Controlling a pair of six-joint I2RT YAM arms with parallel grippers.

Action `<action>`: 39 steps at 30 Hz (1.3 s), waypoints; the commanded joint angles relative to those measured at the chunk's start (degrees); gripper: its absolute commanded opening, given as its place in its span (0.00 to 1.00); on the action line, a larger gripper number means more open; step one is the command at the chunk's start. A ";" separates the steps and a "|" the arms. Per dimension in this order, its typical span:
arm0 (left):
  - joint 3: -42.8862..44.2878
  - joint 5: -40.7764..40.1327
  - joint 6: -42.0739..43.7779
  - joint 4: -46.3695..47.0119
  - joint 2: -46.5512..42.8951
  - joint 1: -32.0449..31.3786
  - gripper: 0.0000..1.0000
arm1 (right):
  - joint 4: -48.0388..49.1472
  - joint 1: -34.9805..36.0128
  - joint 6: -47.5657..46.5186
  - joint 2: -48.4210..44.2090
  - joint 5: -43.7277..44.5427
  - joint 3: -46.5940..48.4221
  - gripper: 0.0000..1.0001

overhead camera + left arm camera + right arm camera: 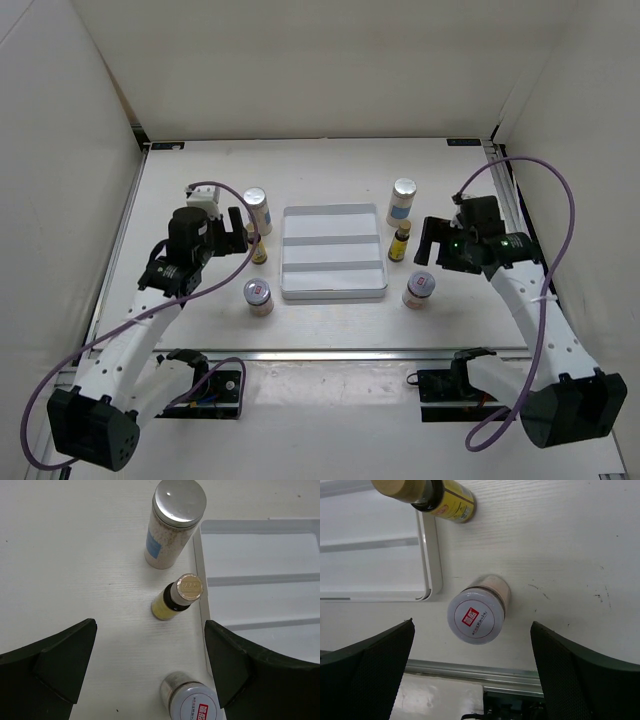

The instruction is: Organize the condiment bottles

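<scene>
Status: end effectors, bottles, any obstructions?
Both open, empty: left end effector faces yellow bottle, right end effector over squat jar. Six condiment bottles upright on table, none in tray. Nothing blocking.

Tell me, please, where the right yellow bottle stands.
Top view: the yellow bottle stands right of the tray, between the tall shaker and the squat jar.

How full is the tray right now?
Empty. All three compartments of the tray are bare in the top view; the bottles stand outside it, three on each side.
</scene>
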 commanded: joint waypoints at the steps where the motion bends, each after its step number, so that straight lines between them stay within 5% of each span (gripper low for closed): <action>1: 2.14 -1.15 -1.04 -0.59 1.55 -0.18 1.00 | 2.69 2.63 0.45 3.03 4.70 -2.10 1.00; 13: 2.14 -2.64 -1.57 -0.59 0.50 -0.18 1.00 | 5.33 6.59 4.50 13.06 6.90 -5.44 1.00; 19: 2.14 -3.17 -1.57 -1.12 0.50 -0.18 1.00 | 6.39 8.53 6.43 16.76 8.22 -6.59 0.90; 25: 2.14 -4.22 -1.57 -1.12 0.50 -0.18 1.00 | 6.39 10.03 7.22 19.39 10.07 -6.06 0.69; 33: 2.14 -4.22 -1.57 -1.12 -0.02 -0.18 1.00 | 0.87 10.63 7.75 15.62 14.19 -1.59 0.20; 39: 2.14 -4.22 -1.57 -1.12 -0.55 -0.18 1.00 | -1.44 18.89 6.35 10.16 16.31 8.78 0.12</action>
